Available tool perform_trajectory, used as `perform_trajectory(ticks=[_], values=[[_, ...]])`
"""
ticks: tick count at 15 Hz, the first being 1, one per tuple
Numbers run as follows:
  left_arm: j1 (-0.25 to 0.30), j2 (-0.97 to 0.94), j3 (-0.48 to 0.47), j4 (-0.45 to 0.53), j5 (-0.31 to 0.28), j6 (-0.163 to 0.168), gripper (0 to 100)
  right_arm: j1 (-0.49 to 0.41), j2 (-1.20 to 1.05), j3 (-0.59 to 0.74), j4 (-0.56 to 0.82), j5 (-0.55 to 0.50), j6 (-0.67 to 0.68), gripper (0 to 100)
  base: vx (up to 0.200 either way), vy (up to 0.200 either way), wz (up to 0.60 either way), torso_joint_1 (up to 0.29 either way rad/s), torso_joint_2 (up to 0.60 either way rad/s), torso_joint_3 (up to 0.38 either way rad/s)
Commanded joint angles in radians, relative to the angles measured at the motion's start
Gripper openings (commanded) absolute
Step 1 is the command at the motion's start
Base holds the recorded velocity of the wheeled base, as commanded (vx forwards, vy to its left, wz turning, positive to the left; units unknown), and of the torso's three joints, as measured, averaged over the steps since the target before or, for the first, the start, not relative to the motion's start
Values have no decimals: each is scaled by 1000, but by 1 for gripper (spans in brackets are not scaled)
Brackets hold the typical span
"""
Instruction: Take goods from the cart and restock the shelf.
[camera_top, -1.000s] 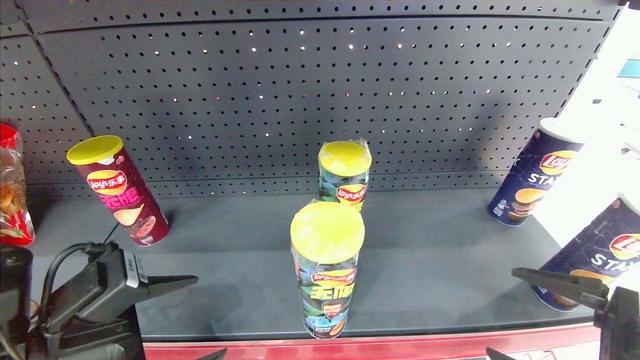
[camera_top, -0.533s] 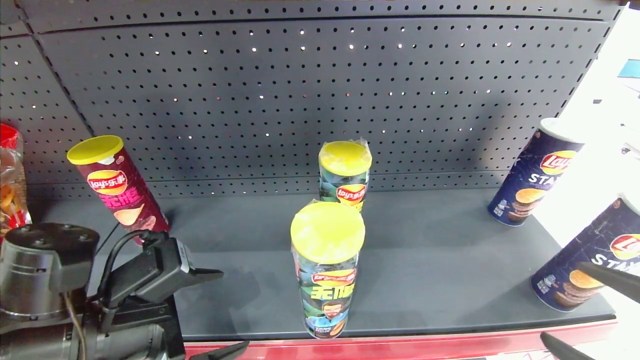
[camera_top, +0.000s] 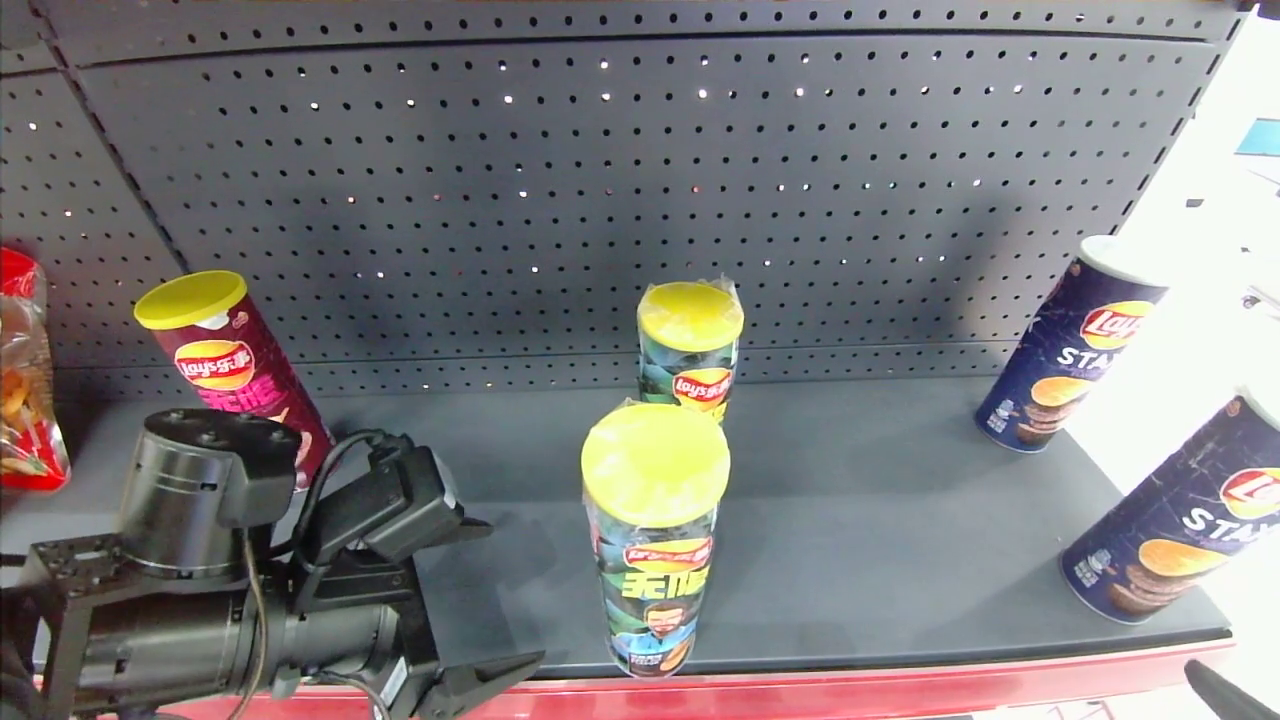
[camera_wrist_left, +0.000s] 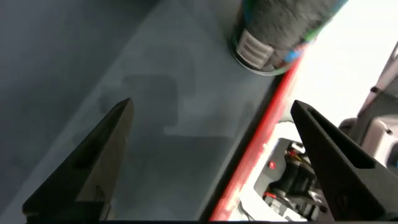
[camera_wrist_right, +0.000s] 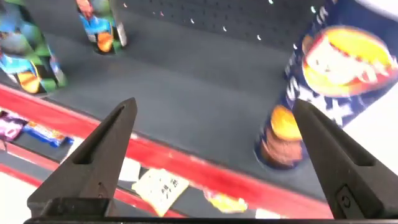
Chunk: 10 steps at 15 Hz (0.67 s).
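- Over the last second the left gripper (camera_top: 515, 592) has swung inward from the shelf's left front corner toward the middle. The right gripper (camera_wrist_right: 214, 104) has drawn back off the shelf's right front corner. The cans have not shifted.
- Far left, a red bag (camera_top: 25, 400) stands at the end of the shelf (camera_top: 880, 520), against the pegboard (camera_top: 600, 200).
- Just beside the bag, the maroon can (camera_top: 225, 360) stands upright near the back; the left arm's wrist covers its foot.
- The left gripper hangs over the front left of the shelf with jaws wide and nothing between them. One finger is over the shelf and the other is at the red lip (camera_top: 850, 685). It points toward the front green can (camera_top: 652, 540) and is apart from it.
- The front green can stands upright in the middle, close to the lip, with its yellow lid on.
- The rear green can (camera_top: 690, 345) stands upright behind it, near the pegboard and well apart from it.
- At the right, the rear blue can (camera_top: 1070, 345) stands near the back.
- The front blue can (camera_top: 1170, 510) stands at the right front corner.
- The right gripper is in front of the lip, above shelf level, with jaws wide and empty. In its wrist view the front blue can is just beyond one finger.
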Motion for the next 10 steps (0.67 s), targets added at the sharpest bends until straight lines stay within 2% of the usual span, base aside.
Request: perform_trajectory(ticks=[1,5,10], values=[[-11,53,-13,-25,4,0,100,-13,-130,-29,104,-1,1,100,0,0,0,0,0,0],[-27,106,-29,-78,17,-3,100,-13,-216,-72,250,-1,1,100,0,0,0,0,0,0],[-27,142,-65,-80,25,-3,100,-13,-220,-69,255,-2,1,100,0,0,0,0,0,0]])
